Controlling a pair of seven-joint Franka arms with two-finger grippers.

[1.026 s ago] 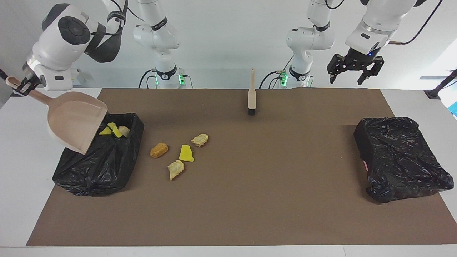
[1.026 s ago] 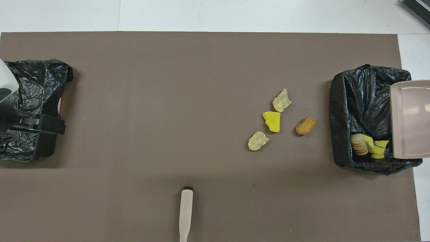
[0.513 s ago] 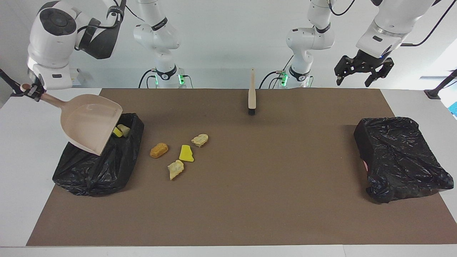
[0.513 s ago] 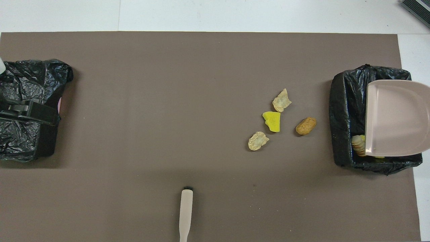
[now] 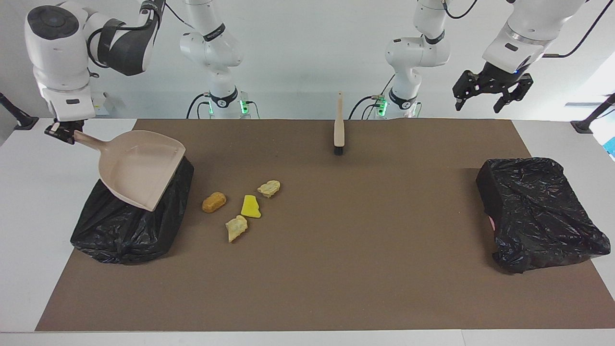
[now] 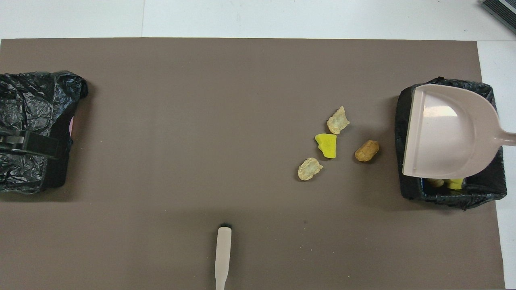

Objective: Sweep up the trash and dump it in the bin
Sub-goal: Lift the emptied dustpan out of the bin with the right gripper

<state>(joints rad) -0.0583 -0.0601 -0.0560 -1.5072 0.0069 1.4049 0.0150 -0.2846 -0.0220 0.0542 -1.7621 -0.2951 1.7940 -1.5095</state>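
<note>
Facing view shows the right gripper (image 5: 61,132) clamped on the handle of the beige dustpan (image 5: 139,168), which it holds over the black-lined bin (image 5: 129,221) at the right arm's end of the table, pan mouth tipped toward the loose trash. The pan appears empty. Four pieces lie on the brown mat (image 5: 336,269) just beside that bin: an orange-brown nugget (image 5: 214,202), a yellow wedge (image 5: 250,207) and two tan chunks (image 5: 268,188) (image 5: 236,228). Judgement: one load is dumped and a second sweep is due. To do it well, the pan should be lowered so that its lip lies flat on the mat beside the nugget, mouth toward the pieces, with no gap for a small lump to slip under. The brush (image 5: 339,126) lies untouched near the robots at mid-table; the left gripper (image 5: 491,91), fingers apart and holding nothing, hangs over the left arm's end of the table and would have to fetch it. Overhead view: the pan covers most of the bin's opening, so only slivers of yellow and tan trash (image 6: 447,183) show at its nearer edge and the count inside cannot be confirmed. The pan's handle is cut off by the frame there. A second bagged bin (image 5: 533,211) sits at the left arm's end; its contents are not visible.
</note>
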